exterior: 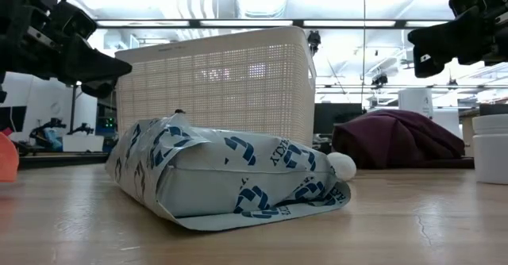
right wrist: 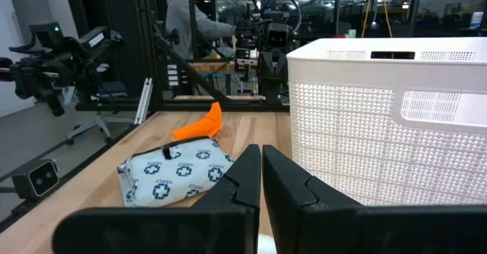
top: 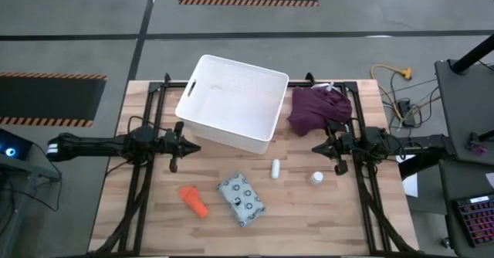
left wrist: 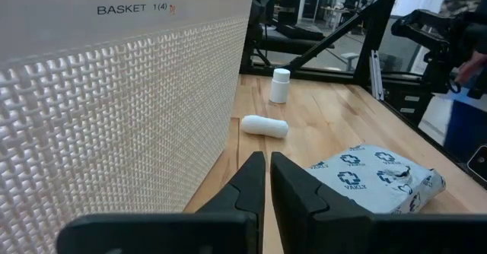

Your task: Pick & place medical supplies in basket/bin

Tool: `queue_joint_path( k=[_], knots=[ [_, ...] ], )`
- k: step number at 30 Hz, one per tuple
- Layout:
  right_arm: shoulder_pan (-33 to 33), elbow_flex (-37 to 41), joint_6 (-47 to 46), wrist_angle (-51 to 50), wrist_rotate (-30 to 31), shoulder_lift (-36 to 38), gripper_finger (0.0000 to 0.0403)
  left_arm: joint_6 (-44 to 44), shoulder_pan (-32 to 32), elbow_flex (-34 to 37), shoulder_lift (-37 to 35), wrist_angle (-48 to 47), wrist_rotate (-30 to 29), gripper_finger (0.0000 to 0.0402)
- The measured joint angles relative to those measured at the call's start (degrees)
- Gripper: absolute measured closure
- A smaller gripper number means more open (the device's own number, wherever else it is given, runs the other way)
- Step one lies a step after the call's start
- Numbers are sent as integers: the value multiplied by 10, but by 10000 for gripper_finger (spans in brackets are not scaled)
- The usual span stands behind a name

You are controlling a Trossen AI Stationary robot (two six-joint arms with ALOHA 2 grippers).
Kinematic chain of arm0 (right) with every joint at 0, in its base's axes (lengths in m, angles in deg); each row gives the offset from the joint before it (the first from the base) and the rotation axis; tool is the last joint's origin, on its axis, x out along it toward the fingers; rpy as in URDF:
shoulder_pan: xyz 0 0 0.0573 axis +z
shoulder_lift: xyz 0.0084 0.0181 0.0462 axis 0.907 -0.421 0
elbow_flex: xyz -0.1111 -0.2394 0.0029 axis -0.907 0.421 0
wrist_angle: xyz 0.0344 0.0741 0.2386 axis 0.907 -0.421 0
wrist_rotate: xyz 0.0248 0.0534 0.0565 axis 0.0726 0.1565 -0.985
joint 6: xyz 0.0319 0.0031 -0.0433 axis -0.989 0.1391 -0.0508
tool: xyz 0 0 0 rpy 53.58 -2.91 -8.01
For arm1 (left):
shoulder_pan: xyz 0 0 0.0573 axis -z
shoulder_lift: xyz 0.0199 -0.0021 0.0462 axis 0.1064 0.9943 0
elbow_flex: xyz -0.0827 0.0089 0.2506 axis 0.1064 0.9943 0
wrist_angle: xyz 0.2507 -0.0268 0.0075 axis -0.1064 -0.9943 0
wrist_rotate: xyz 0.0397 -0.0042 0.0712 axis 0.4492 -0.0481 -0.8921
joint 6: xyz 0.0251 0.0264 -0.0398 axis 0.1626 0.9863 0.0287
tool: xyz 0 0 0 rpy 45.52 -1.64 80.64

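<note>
The white basket (top: 231, 102) stands at the table's far middle. In front of it four supplies rest on the wood. The orange tapered piece (top: 194, 200) and the grey-blue dotted packet (top: 241, 199) lie toward the near edge. The white tube (top: 275, 168) and the white vial (top: 316, 178) are to the right of the packet. My left gripper (top: 197, 147) hovers shut beside the basket's near left corner. My right gripper (top: 315, 147) hovers shut near the basket's near right corner, above the vial's far side. The left wrist view shows the tube (left wrist: 265, 126), vial (left wrist: 280, 85) and packet (left wrist: 377, 176). The right wrist view shows the packet (right wrist: 176, 172) and orange piece (right wrist: 199, 123).
A maroon cloth heap (top: 318, 107) lies right of the basket at the far edge. Black frame rails (top: 143, 173) run along both table sides. Bare wood stretches along the near edge. A person (right wrist: 186, 18) stands in the room beyond the table's left side.
</note>
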Motion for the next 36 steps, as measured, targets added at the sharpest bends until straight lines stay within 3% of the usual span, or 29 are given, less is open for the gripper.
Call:
queue_joint_path(
  k=[14,19,25,30,36],
  knots=[
    [0,0,-6,17,0,0,394,0,0,0,0,0,0,396],
    [0,0,-197,51,4,0,394,0,0,0,0,0,0,396],
    [0,0,-409,109,119,-2,394,1,0,0,0,0,0,396],
    [0,0,-438,111,165,-4,384,-1,0,0,0,0,0,396],
    [0,-10,-419,111,184,-24,327,-168,0,0,0,0,-19,396]
  ],
)
